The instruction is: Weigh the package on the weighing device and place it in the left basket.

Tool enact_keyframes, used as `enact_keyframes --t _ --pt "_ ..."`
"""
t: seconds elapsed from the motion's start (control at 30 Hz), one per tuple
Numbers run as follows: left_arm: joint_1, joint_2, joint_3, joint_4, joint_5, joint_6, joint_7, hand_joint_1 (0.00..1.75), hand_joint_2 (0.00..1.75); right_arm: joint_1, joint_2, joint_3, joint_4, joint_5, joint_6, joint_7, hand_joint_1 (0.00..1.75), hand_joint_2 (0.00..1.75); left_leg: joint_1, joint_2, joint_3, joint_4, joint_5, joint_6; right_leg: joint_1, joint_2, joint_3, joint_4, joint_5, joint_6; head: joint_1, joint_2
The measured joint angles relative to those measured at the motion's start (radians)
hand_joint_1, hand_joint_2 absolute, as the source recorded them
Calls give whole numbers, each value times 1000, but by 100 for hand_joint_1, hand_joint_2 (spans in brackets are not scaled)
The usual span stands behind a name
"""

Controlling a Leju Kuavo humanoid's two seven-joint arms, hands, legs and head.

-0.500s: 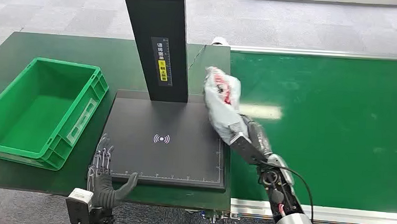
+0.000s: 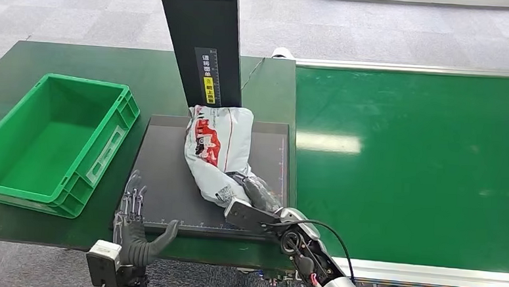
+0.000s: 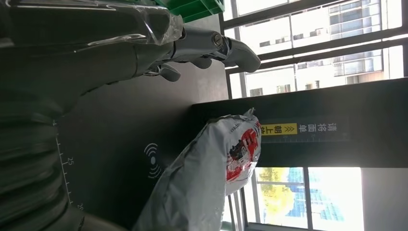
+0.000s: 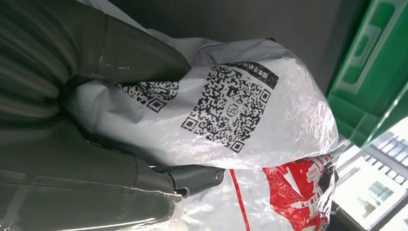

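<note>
The right hand (image 2: 252, 206) grips the near end of the grey mailer package (image 2: 215, 148), which extends ahead of it over the black weighing platform (image 2: 164, 185), while the left hand (image 2: 134, 226), fingers spread and empty, rests at the platform's near-left corner beside the green basket (image 2: 12, 190).

One grey package (image 2: 217, 151), one black weighing device (image 2: 171, 185), one green basket (image 2: 13, 187), two robot hands, left (image 2: 132, 226), right (image 2: 255, 199)
</note>
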Motion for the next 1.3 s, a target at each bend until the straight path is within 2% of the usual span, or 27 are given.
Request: enact_keyframes --t 0.07,0.1,0.23,0.33,0.4,0.5,0.63,0.77,1.13,1.3 --pt "-5 -2 0 0 0 0 0 0 175 -25 1 1 11 -22 -12 12 15 175 0 0 0 0 0 0 0 0 0 0 0 0 0 0" --pt "-6 -3 0 0 0 1 0 0 175 -36 2 1 16 -31 -18 16 0 175 0 0 0 0 0 0 0 0 0 0 0 0 0 0" --pt "-8 -7 4 0 0 3 0 0 175 -58 1 -4 28 -67 -75 10 0 175 0 0 0 0 0 0 0 0 0 0 0 0 0 0" --pt "-6 -8 6 0 -1 10 0 0 175 -45 -7 -26 15 -122 -163 -22 0 175 0 0 0 0 0 0 0 0 0 0 0 0 0 0" --pt "-1 -8 8 0 -2 18 0 0 175 -2 -20 -58 -29 -191 -202 -57 0 175 0 -1 0 0 0 0 0 -1 0 0 -1 1 0 0" --pt "12 -7 9 -1 -7 24 0 0 175 122 -47 -126 -161 -292 -201 -97 0 175 0 -2 -1 0 -1 0 0 -2 0 0 -1 1 0 0" --pt "18 -6 10 -1 -10 28 0 0 175 317 -71 -207 -375 -344 -156 -106 0 175 0 -2 -2 0 -3 -1 0 -2 -1 -1 -2 1 0 0" --pt "18 -6 10 0 -14 32 0 0 175 440 -82 -263 -527 -375 -106 -96 0 175 0 -1 -1 0 -3 -1 0 -1 -1 -1 -2 0 0 0" --pt "46 2 16 -1 -8 43 0 0 175 518 -105 -356 -670 -495 47 -109 0 175 0 -1 0 0 -3 -1 0 -1 0 -1 -2 0 0 0" --pt "49 21 12 9 -6 86 0 0 175 525 -108 -384 -675 -604 242 -93 0 175 0 -1 0 0 -3 -1 0 -1 0 -1 -2 0 0 0"
